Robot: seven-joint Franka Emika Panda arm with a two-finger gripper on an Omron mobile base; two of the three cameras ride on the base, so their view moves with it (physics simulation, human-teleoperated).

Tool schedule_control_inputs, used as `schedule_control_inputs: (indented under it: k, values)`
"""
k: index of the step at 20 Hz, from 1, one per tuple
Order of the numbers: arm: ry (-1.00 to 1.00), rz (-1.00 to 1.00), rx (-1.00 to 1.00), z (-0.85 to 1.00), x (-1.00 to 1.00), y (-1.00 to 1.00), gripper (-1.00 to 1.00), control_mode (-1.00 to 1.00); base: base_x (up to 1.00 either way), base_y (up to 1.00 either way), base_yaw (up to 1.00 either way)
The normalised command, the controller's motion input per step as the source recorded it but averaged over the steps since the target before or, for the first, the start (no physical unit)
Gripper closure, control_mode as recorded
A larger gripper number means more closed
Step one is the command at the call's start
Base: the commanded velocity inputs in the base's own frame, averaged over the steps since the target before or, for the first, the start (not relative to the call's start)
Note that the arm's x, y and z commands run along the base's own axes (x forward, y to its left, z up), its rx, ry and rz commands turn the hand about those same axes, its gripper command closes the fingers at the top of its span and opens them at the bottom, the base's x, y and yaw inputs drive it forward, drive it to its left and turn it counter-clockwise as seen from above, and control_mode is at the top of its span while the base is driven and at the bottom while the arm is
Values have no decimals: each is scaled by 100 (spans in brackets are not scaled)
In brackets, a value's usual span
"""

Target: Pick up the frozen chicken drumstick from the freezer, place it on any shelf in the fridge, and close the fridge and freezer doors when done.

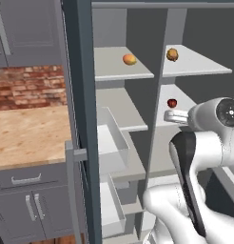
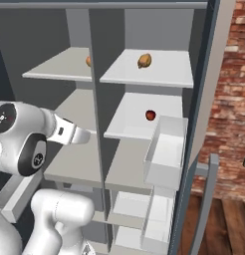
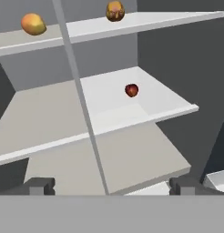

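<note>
The gripper hangs wide open and empty, facing the open shelves. The drumstick sits on the top shelf right of the divider, above the apple. The risk is reaching too low, or grabbing the orange fruit left of the divider instead

Arm raised, elbow bent, forearm reaching forward; end effector fingers spread wide, holding nothing.
</note>
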Motion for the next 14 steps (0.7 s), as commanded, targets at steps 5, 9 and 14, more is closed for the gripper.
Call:
schedule_control_inputs:
  k: [5, 9, 14]
  values:
    - [0, 0, 0, 0, 0, 0, -100, 100, -74, -3, 15]
    - [0, 0, 0, 0, 0, 0, -100, 100, -62, 0, 16]
    - [0, 0, 0, 0, 0, 0, -100, 100, -16, -9, 3]
